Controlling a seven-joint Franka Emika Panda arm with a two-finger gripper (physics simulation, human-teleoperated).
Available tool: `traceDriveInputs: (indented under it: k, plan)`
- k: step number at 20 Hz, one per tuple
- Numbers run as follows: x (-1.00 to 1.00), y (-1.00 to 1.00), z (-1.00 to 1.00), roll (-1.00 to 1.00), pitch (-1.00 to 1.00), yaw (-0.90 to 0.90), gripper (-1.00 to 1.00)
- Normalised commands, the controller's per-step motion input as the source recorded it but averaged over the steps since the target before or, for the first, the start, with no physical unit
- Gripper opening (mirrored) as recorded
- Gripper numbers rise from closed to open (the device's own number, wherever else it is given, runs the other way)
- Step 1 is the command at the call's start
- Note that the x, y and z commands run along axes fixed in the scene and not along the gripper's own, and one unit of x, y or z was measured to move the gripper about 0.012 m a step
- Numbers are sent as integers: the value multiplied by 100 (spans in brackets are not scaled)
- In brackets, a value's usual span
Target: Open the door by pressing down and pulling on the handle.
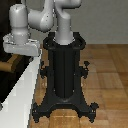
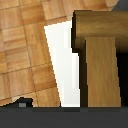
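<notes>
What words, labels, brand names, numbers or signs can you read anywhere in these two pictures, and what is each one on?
None: no readable text, number or sign shows in either view.
The handle is bare wood grain.
The white frame is plain.
The black pedestal and the arm carry no legible marking at this size.
The wooden floor shows only its block pattern.

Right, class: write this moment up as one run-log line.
stage: at handle | pincer: over handle, open or shut unclear | door: dark panel in white frame | pedestal: on wood floor
</notes>
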Motion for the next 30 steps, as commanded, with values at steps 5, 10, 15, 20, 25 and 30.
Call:
traceDriveInputs:
  k: [5, 10, 15, 20, 25, 30]
  plan:
    - [0, 0, 0, 0, 0, 0, -100]
    - [0, 0, 0, 0, 0, 0, -100]
    - [0, 0, 0, 0, -3, 0, -100]
    - [0, 0, -80, 0, -12, 0, -100]
    - [0, 0, -40, 0, -9, 0, -100]
    - [0, 0, -40, 0, -9, 0, -100]
